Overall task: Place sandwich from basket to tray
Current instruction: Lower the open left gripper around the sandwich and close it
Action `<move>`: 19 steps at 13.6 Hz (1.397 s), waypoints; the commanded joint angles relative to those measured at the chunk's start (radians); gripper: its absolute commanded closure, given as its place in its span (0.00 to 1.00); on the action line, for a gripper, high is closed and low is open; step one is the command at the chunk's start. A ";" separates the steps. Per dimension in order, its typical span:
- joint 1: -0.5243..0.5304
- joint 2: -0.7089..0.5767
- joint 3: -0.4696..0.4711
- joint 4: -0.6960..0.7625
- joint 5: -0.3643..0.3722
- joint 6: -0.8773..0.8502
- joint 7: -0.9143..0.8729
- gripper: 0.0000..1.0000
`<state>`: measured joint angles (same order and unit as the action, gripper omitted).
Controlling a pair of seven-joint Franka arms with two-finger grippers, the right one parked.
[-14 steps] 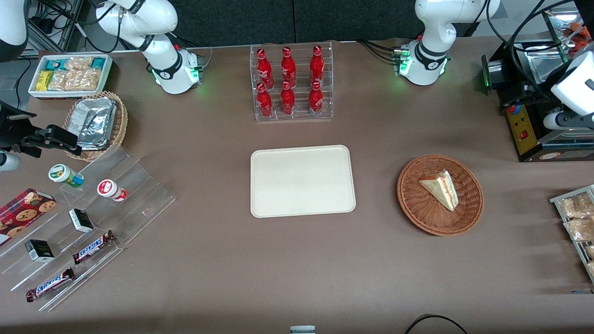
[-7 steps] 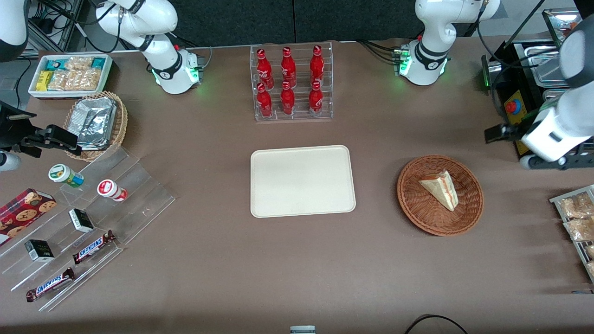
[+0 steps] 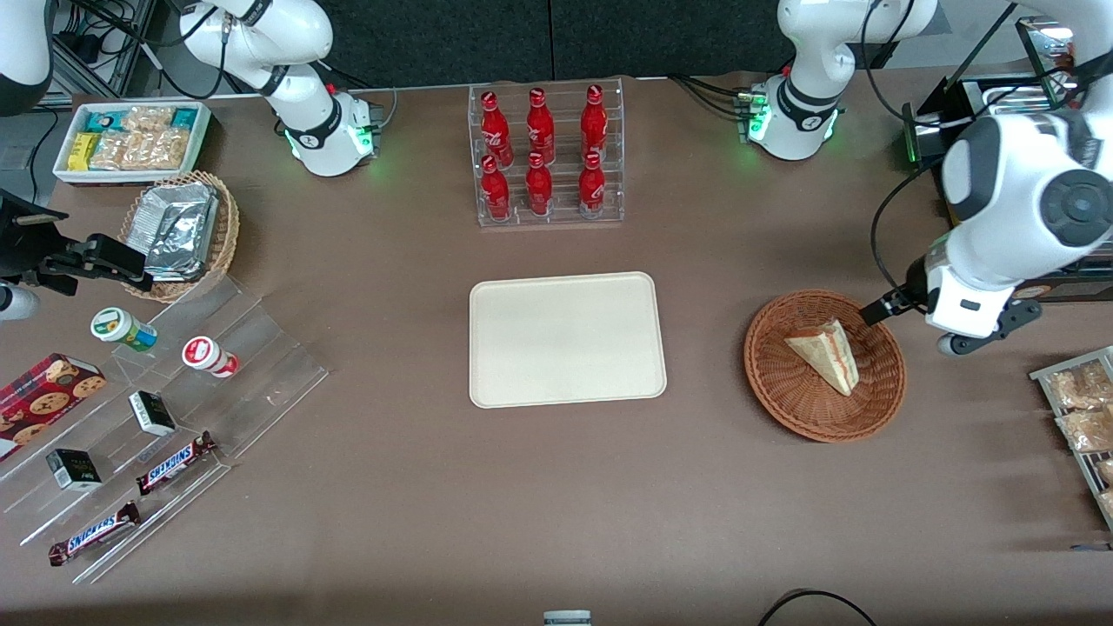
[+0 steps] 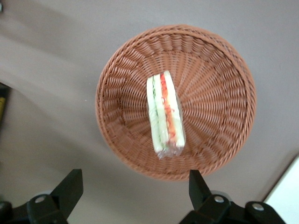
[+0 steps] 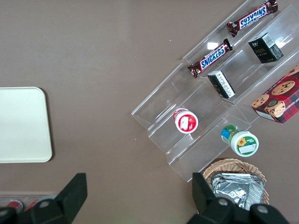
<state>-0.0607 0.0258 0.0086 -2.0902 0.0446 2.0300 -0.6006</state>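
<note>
above the working arm's end of the table, the gripper hung with fingers spread wide and nothing between them. it sat up off the table, just beside the basket rim, not yet centred over it. in the front view the fingertips showed past the wrist housing.

sandwich lay in the middle of the basket, resting on the weave, well clear of the rim all round. it sat on edge, so the wrist camera looked down on the filling side: green stripe, pale bread, red-orange stripe, pale bread. clear film showed at one end, so it looked wrapped. in the front view the sandwich read as a wedge, narrow tip pointing nearer the front camera.

handling, my read:
- light, no real load on the arm.
- soft bread, would crush under a hard squeeze. a gentle close looked right.
- film probably slick, so a tip-only pinch could slip.
- best hold looked to be across the two flat bread faces, near mid-length, where the wedge had body. the thin tip looked worst.
- finger line did not look squared to those faces yet. i could not judge the offset exactly.
- basket floor was dished and ribbed, so the fingers had to come down either side without digging into the wicker.

tray lay flat and bare, well apart from the basket toward the table's middle. rack of red bottles stood farther from the front camera than the tray, off the likely carry path.
</note>
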 commanded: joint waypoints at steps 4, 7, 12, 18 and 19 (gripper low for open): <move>-0.019 -0.043 -0.015 -0.212 0.001 0.269 -0.229 0.00; -0.019 -0.020 -0.015 -0.292 0.001 0.416 -0.257 0.00; -0.044 0.071 -0.016 -0.292 0.001 0.542 -0.329 0.00; -0.057 0.103 -0.012 -0.292 0.008 0.555 -0.326 0.00; -0.057 0.105 -0.012 -0.292 0.009 0.555 -0.326 0.00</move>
<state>-0.1119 0.1268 -0.0082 -2.3799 0.0437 2.5620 -0.9073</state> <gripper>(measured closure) 0.000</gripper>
